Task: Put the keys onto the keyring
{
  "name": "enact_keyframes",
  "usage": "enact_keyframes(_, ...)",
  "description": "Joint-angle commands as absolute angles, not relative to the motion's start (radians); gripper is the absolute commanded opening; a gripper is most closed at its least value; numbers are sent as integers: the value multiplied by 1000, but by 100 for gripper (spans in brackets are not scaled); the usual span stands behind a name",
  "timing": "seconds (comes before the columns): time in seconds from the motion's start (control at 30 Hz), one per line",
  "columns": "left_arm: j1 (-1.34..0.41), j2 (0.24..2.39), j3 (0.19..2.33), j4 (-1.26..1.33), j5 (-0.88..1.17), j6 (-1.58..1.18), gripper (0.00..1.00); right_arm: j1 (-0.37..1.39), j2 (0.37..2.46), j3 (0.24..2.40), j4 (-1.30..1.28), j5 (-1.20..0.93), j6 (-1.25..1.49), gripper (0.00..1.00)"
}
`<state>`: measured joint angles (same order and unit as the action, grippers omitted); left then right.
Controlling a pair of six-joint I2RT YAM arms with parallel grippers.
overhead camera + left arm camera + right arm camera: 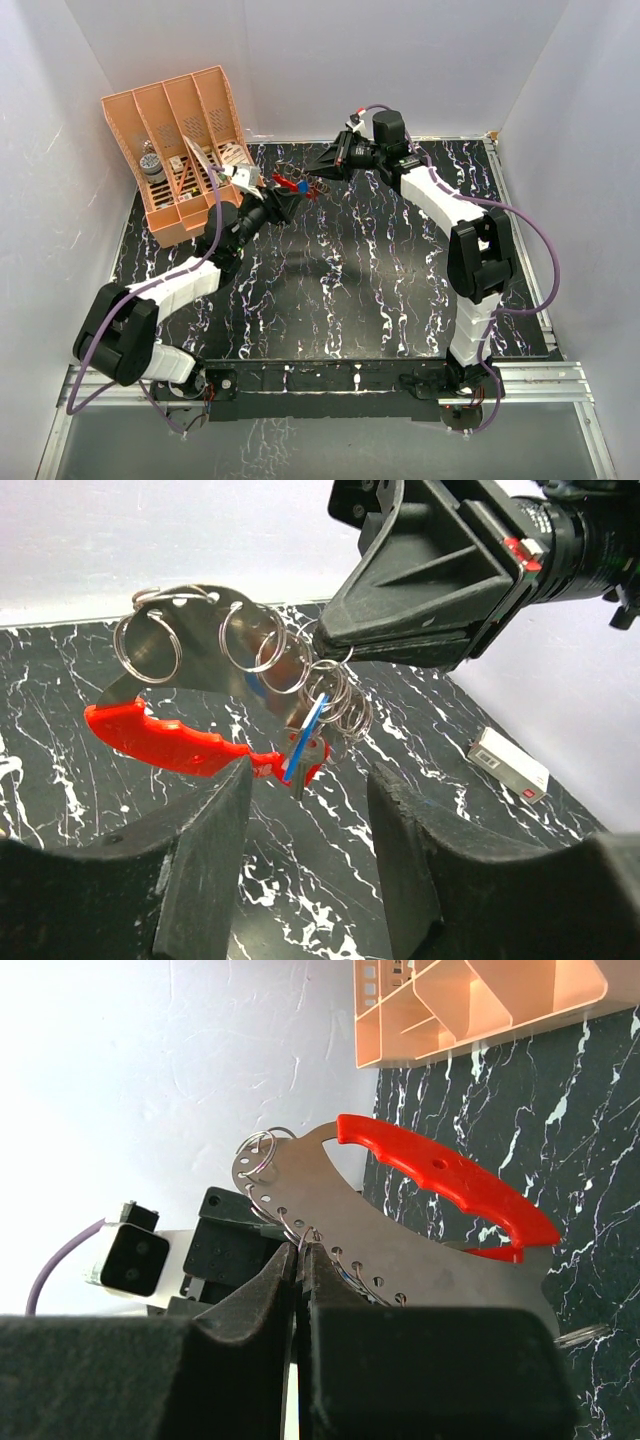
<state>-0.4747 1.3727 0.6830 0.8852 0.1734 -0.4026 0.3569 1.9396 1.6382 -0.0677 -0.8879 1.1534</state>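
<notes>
Keyring (170,742) hangs high over the worktop, right gripper (300,1255) pinching it, left gripper (312,776) spread under the blue key (310,725), mid-threading I'd guess, needs a careful grab next.

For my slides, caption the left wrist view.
Right gripper holds the keyring, blue key dangling, ahead of the open left gripper.

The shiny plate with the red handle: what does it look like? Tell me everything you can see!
The keyring holder is a flat, curved, shiny metal plate with a red plastic handle along one edge. Small holes line the other edge, and wire split rings hang through them. A blue key dangles among the rings. It hangs in the air above the black marbled table, pinched at its ringed edge by the shut right gripper.
</notes>
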Motion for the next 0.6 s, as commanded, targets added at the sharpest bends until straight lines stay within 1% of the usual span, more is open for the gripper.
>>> enact_keyframes(0.0,-482,1399,653,1058,213,-316,45,353,1859,1639,18,-914,1155,0)
enact_keyframes(0.17,-484,1425,620,1169,239,-274,39,353,1851,1627,21,-921,1155,0)
enact_keyframes(0.4,-485,1459,574,1343,260,-238,39,353,1842,1608,32,-929,1155,0)
enact_keyframes(0.57,-485,1488,566,1411,269,-224,40,353,1836,1587,41,-933,1154,0)
